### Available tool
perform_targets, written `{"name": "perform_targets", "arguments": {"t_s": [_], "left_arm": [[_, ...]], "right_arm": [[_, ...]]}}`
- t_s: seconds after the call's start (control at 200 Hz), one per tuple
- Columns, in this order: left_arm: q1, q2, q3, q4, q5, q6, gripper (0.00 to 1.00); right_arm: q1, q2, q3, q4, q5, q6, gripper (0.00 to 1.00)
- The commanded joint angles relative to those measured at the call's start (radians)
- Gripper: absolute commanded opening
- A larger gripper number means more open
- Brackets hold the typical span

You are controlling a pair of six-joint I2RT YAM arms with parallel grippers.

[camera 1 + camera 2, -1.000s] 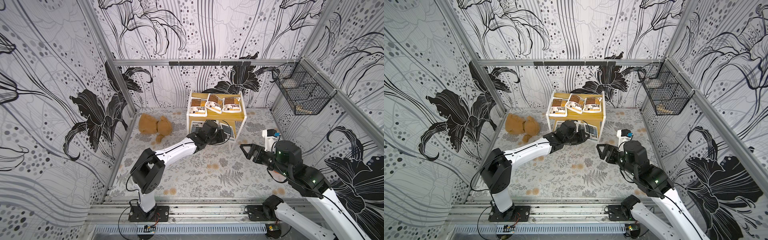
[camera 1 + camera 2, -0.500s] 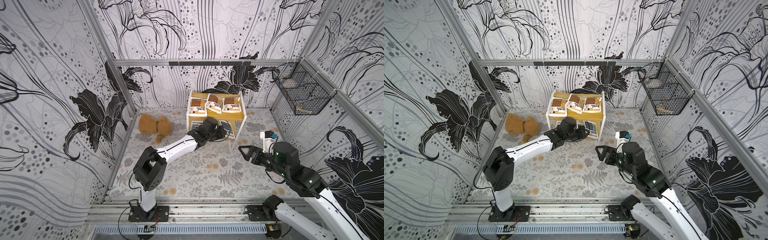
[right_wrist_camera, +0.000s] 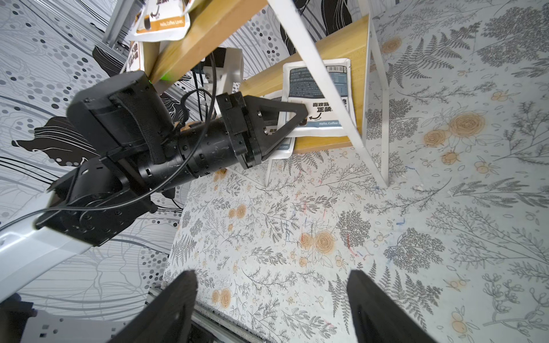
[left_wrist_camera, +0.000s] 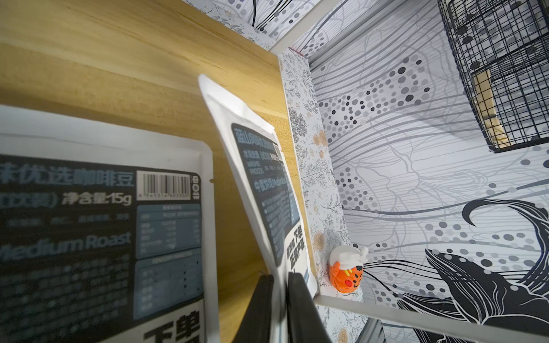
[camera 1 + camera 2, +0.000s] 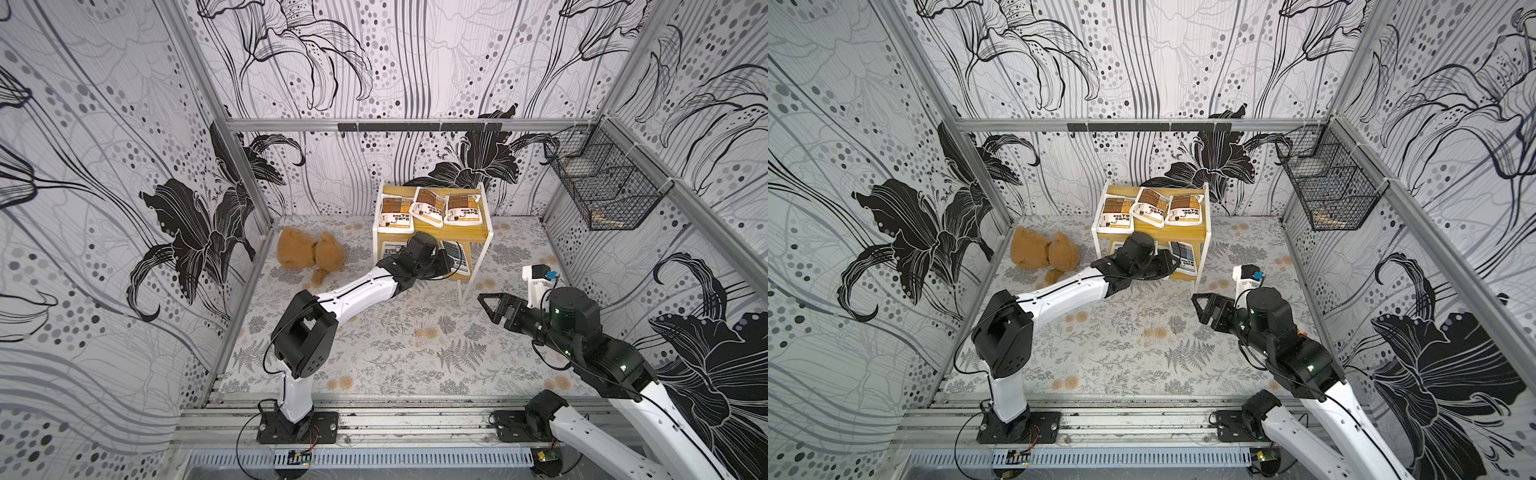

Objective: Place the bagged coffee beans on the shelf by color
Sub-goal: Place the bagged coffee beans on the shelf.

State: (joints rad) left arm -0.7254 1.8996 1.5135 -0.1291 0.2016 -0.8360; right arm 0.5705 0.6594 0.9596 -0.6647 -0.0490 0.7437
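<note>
Your L gripper (image 4: 279, 277) pinches the blue-grey pouch (image 4: 267, 184) by its edge, tilted up over the shelf's lower board (image 4: 133, 74), just beside a flat blue-grey pouch (image 4: 104, 222). Lay it flat w/o overlap, then release. R gripper (image 3: 270, 276): spread, empty.

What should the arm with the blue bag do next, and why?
Probably open the left jaws and let go. They pinch the blue pouch by its edge, tilted up over the lower board, beside another blue pouch lying flat there. Three orange pouches already sit on the top board, so this looks like its spot.
</note>
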Motion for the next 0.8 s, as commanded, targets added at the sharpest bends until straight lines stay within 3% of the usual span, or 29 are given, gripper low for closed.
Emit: {"name": "perform_targets", "arguments": {"t_s": [0.0,0.235,0.42,0.631,0.796], "left_arm": [[0.007,0.012,0.027,0.008,-0.005,0.014,0.26],[0.006,-0.009,0.024,-0.01,-0.015,0.03,0.52],[0.007,-0.037,0.017,-0.028,-0.035,0.055,0.61],[0.006,-0.063,0.015,-0.064,-0.073,0.126,0.65],[0.006,-0.103,-0.031,-0.001,-0.084,0.169,0.7]], "right_arm": [[-0.006,-0.013,-0.017,0.022,-0.011,0.013,0.85],[-0.005,-0.014,-0.027,0.033,-0.021,0.02,0.86],[-0.005,-0.018,-0.03,0.038,-0.025,0.025,0.86],[-0.005,-0.017,-0.036,0.05,-0.037,0.031,0.85],[-0.005,-0.019,-0.043,0.051,-0.04,0.029,0.86]]}}
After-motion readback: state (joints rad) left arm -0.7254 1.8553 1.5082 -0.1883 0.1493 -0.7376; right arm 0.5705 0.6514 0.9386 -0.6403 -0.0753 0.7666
